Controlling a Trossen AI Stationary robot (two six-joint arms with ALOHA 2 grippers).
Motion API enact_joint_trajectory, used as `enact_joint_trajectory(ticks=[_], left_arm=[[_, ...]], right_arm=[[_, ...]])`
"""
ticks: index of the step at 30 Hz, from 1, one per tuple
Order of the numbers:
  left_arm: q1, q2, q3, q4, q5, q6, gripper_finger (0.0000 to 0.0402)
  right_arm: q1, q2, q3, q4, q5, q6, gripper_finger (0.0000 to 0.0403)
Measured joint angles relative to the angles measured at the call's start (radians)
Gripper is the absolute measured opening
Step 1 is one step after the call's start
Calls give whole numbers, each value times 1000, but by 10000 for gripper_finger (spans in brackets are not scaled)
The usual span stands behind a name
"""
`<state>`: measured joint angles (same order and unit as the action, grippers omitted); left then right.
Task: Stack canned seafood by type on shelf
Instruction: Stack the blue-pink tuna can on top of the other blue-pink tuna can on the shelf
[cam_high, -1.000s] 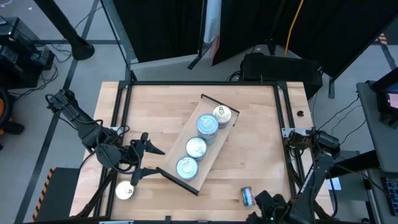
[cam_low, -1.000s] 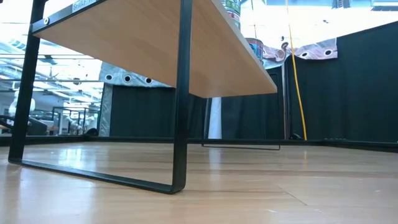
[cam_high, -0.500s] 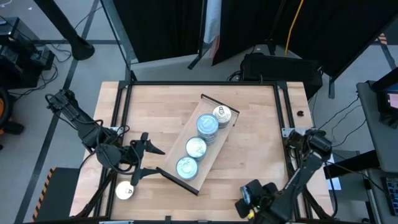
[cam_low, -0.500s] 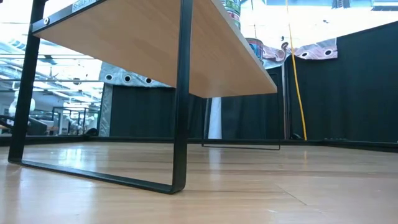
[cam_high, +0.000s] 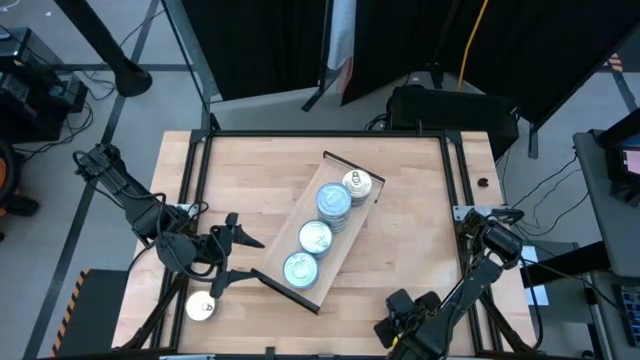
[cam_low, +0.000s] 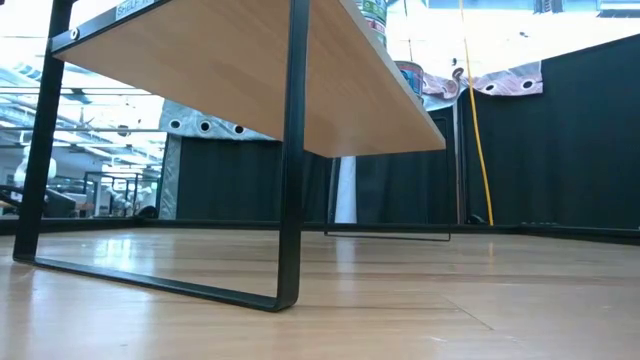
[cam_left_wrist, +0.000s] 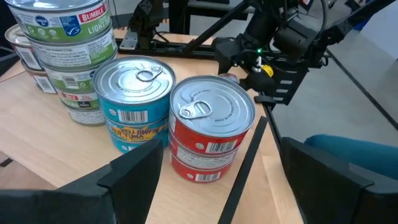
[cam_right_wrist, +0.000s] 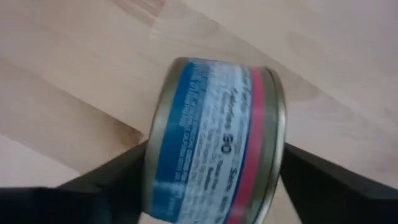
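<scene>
The shelf lies slantwise mid-table, standing on its dark end rails. On it stand stacks of canned seafood: blue-topped tins and a pale-topped stack. My left gripper hangs open just off the shelf's near-left end, facing a blue stack and a red stack. My right gripper points down at the table's near edge, open. Its fingers stand at either flat end of a blue, white and red tin that lies on its curved side. My right gripper comes from above, one finger at each flat end of the tin lying on the tabletop. Whether the fingers touch the tin's ends I cannot tell.
A loose pale-topped tin lies near the table's near-left corner, under my left arm. The table's black frame runs round the wooden top. The low view shows the shelf's underside and its rail.
My right gripper has moved along the near edge toward the table's left and down, tipping to point more steeply downward. It now stands over the tin lying on its side, which the high view no longer shows.
</scene>
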<state>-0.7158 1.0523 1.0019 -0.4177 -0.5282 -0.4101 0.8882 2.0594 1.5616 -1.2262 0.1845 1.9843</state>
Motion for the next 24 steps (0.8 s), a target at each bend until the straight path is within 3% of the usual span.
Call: enact_joint_trajectory(ticks=[6, 8, 12, 15, 18, 21, 24], left_arm=[[0, 0, 0, -46, -33, -33, 322], [0, 0, 0, -53, -35, -45, 322], [0, 0, 0, -69, -39, -80, 322], [0, 0, 0, -146, -42, -148, 322], [0, 0, 0, -248, -55, -252, 322], [0, 0, 0, -331, -70, -356, 322], [-10, 6, 0, -380, -87, -419, 322]], right_arm=[[-6, 0, 0, -30, -7, -66, 191], [-11, 0, 0, -36, -6, -119, 165], [-35, -2, 1, -81, -1, -238, 166], [-60, -2, 55, -218, 36, -328, 166], [-88, -11, 150, -363, 168, -440, 166], [-119, -70, 180, -328, 368, -665, 171], [-164, -141, 198, -347, 501, -848, 183]])
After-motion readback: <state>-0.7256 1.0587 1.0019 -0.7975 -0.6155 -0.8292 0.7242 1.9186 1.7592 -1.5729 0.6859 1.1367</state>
